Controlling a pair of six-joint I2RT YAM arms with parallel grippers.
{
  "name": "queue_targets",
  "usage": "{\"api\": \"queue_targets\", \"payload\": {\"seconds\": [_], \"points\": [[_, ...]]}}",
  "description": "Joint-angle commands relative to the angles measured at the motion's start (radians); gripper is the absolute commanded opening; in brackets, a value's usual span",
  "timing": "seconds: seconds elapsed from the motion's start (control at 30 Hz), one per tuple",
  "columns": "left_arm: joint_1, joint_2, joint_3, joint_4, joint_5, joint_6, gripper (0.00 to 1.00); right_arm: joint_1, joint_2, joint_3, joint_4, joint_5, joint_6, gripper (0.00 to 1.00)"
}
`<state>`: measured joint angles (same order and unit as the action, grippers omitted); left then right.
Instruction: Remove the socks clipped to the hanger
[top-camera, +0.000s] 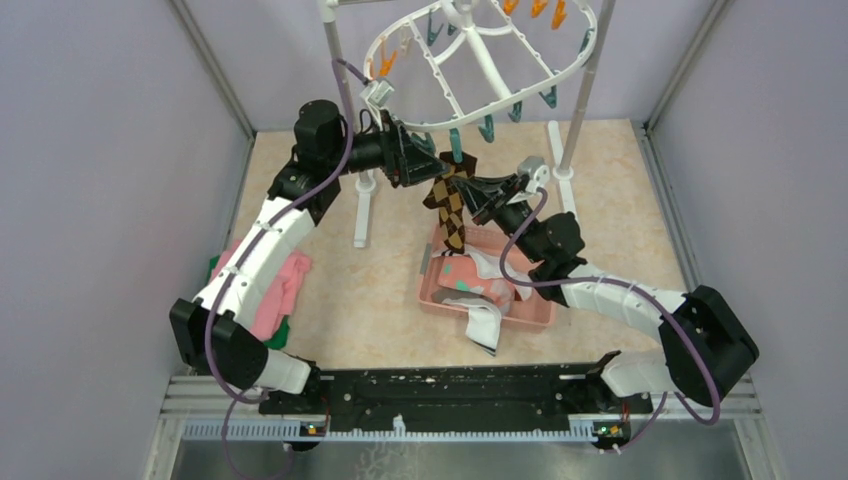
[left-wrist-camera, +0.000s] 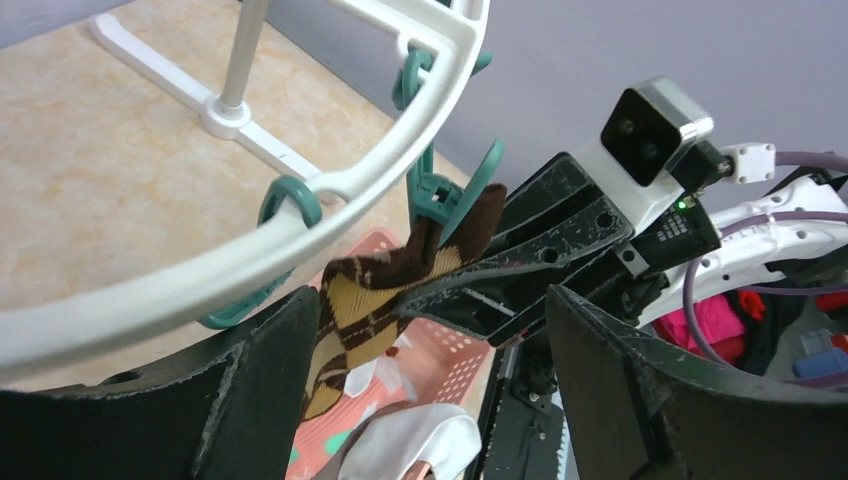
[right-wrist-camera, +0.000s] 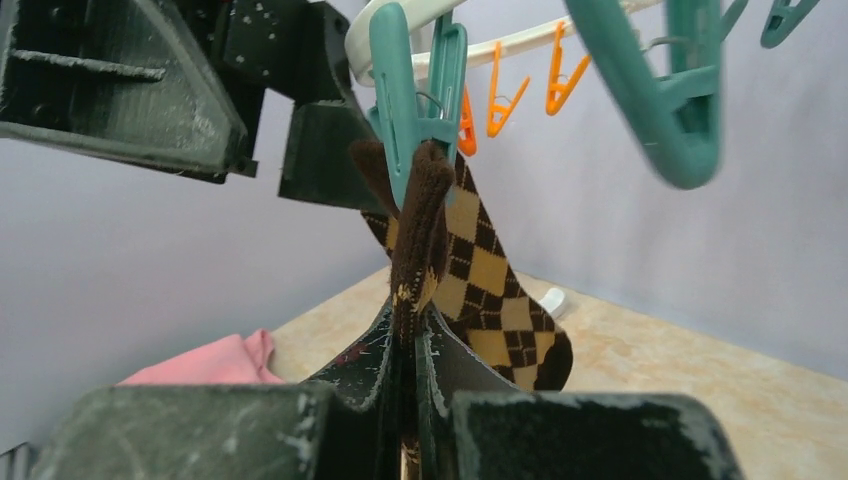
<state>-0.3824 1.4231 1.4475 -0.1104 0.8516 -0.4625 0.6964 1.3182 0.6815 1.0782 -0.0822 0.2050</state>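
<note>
A brown-tan argyle sock hangs from a teal clip on the near rim of the white oval hanger. My right gripper is shut on the sock just below the clip; in the right wrist view its fingers pinch the dark fabric under the clip. My left gripper is open beside the clip, to its left. In the left wrist view its wide-apart fingers frame the sock, the clip and the hanger rim.
A pink basket below the hanger holds a pink spotted sock and a white sock. Folded pink and green cloths lie at the left. White stand poles and feet rise behind. Orange and teal clips dangle from the hanger.
</note>
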Motion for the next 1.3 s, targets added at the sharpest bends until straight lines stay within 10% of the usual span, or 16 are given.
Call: {"api": "queue_targets", "payload": {"seconds": [0.0,1.27], "points": [[0.003,0.025,0.057,0.135,0.062,-0.074,0.90,-0.003,0.001,0.047,0.024,-0.069,0.086,0.00],[0.001,0.116,0.018,0.354,0.129,-0.222,0.69,-0.073,0.146,0.068,0.395,-0.300,0.676,0.00]]}}
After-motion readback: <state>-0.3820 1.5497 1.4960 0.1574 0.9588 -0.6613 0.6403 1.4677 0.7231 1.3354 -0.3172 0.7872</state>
